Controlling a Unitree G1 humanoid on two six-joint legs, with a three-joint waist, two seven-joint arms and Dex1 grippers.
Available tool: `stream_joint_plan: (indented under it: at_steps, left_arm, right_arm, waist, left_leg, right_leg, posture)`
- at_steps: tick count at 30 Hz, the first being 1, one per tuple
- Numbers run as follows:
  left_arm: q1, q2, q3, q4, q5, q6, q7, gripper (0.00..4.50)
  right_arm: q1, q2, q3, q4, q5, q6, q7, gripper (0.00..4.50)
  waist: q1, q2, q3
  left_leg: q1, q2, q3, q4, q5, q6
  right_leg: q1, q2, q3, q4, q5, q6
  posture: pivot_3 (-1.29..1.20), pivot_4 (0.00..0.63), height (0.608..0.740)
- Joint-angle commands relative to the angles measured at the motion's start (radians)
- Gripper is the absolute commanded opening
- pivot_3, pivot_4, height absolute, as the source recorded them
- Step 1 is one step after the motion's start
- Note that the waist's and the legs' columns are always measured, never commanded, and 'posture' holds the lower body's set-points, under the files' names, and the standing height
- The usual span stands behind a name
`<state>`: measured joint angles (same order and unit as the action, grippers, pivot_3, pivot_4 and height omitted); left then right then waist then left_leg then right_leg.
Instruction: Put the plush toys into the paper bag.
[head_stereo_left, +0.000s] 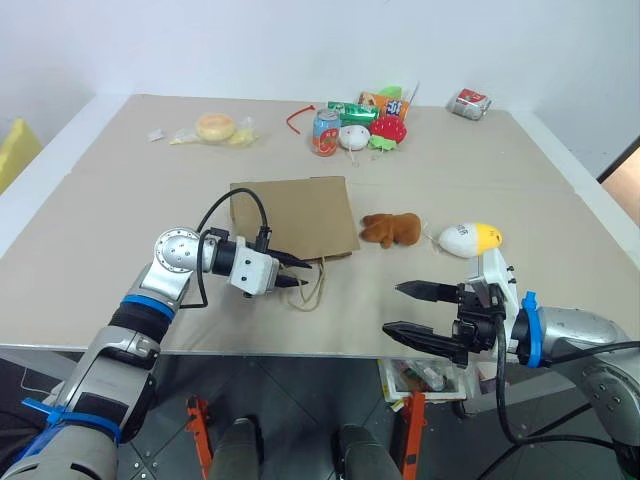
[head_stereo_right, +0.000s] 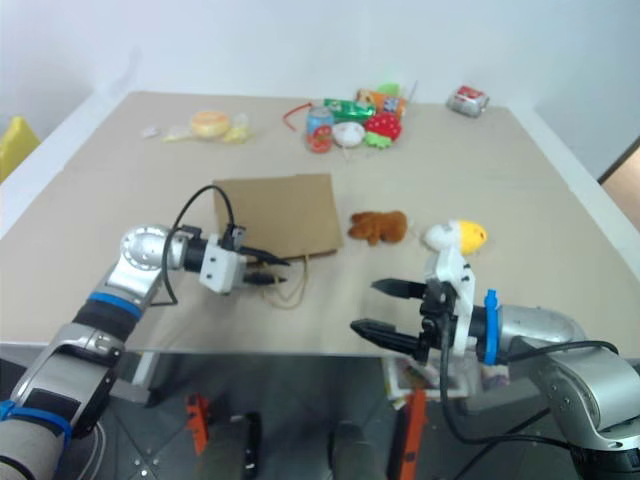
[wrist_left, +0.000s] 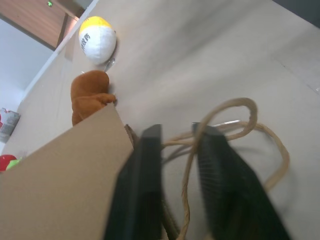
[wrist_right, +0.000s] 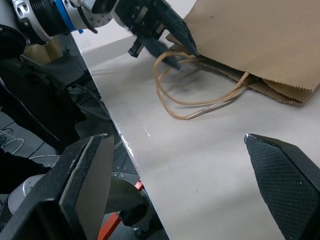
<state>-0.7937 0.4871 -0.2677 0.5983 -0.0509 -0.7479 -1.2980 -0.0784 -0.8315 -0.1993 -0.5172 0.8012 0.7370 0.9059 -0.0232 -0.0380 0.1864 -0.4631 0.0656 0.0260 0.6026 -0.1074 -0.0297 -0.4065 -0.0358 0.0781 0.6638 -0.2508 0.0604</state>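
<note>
Flat kraft bag, 2 plush toys beside it on a beige table.

Nearest, the right gripper (head_stereo_left: 412, 310) hangs at the table's (head_stereo_left: 120, 260) front edge, jaws spread wide and holding nothing. The left gripper (head_stereo_left: 298, 272) is closing on the twisted-paper handles (wrist_left: 240, 120) at the mouth of the paper bag (head_stereo_left: 295, 212), which lies flat, matte brown and creased. Just beside it rest the fuzzy, lobed brown plush (head_stereo_left: 392, 229) and the smooth egg-shaped white plush (head_stereo_left: 468, 239) with a yellow end. Farther back sit a can (head_stereo_left: 326, 132), a strawberry toy (head_stereo_left: 388, 130) and wrapped snacks (head_stereo_left: 212, 129) near the white wall.
</note>
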Motion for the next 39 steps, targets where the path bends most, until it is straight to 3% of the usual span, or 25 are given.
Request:
stream_joint_plan:
  at_steps: [1,10,13,16,17,23,29,39]
  left_arm:
    - [-0.032,-0.019,0.031,-0.066,-0.093,0.105,-0.006,0.08]
    - [0.05,-0.036,0.108,-0.324,-0.301,0.538,0.091,0.08]
    - [0.098,-0.039,0.125,-0.43,-0.382,0.687,0.134,0.0]
    - [0.128,-0.05,0.134,-0.509,-0.412,0.78,0.174,0.0]
    - [0.135,-0.052,0.133,-0.527,-0.412,0.799,0.189,0.0]
    - [0.15,-0.087,0.135,-0.605,-0.412,0.881,0.277,0.0]
    - [0.148,-0.113,0.15,-0.647,-0.44,0.947,0.324,0.0]
    - [0.147,-0.134,0.143,-0.69,-0.459,1.017,0.34,0.0]
  right_arm:
    - [0.016,0.013,-0.031,-0.042,0.021,-0.012,-0.019,4.5]
    - [0.0,0.1,-0.016,0.012,-0.021,-0.05,-0.123,4.5]
    - [-0.035,0.151,-0.006,0.031,-0.013,-0.058,-0.161,3.69]
    - [-0.056,0.175,0.039,0.037,-0.053,-0.072,-0.17,2.57]
    - [-0.064,0.183,0.052,0.04,-0.062,-0.076,-0.172,2.51]
    - [-0.109,0.231,0.128,0.041,-0.075,-0.08,-0.17,0.19]
    - [-0.193,0.306,0.229,0.11,-0.179,-0.117,-0.229,0.07]
    - [-0.486,0.53,0.381,0.446,-0.457,-0.234,-0.425,0.07]
  waist:
    - [0.0,0.0,0.0]
    - [-0.001,0.0,0.0]
    - [-0.006,0.0,0.0]
    - [-0.007,0.001,0.0]
    - [-0.007,0.001,0.0]
    - [-0.007,0.001,0.0]
    - [-0.007,0.001,0.0]
    - [-0.014,0.001,0.0]
  left_leg:
    - [0.0,0.0,0.0,0.0,0.0,0.0]
    - [0.0,0.0,-0.001,0.0,0.0,0.001]
    - [0.0,0.0,-0.001,0.0,0.0,0.001]
    - [0.001,0.0,-0.002,0.0,0.0,0.001]
    - [0.001,0.0,-0.002,0.0,0.0,0.001]
    - [0.0,0.0,-0.002,0.0,0.001,0.001]
    - [0.0,0.0,-0.002,0.0,0.001,0.001]
    - [0.001,0.0,-0.003,0.0,0.001,0.001]
  right_leg:
    - [0.0,0.0,0.0,0.0,0.0,0.0]
    - [0.0,0.001,0.001,0.0,0.0,0.001]
    - [0.0,0.001,0.001,0.0,0.001,0.001]
    - [0.0,0.001,0.001,0.001,0.001,0.001]
    - [0.0,0.001,0.001,0.001,0.001,0.001]
    - [0.0,0.002,0.001,0.001,0.001,0.001]
    - [0.0,0.002,0.001,0.001,0.001,0.001]
    - [-0.001,0.004,0.002,0.001,0.004,-0.001]
  posture:
    - [0.0,0.15,0.74]
    - [0.0,0.15,0.74]
    - [0.0,0.15,0.74]
    - [0.0,0.15,0.74]
    - [0.0,0.15,0.74]
    - [0.0,0.15,0.74]
    - [0.0,0.15,0.74]
    - [0.0,0.15,0.74]
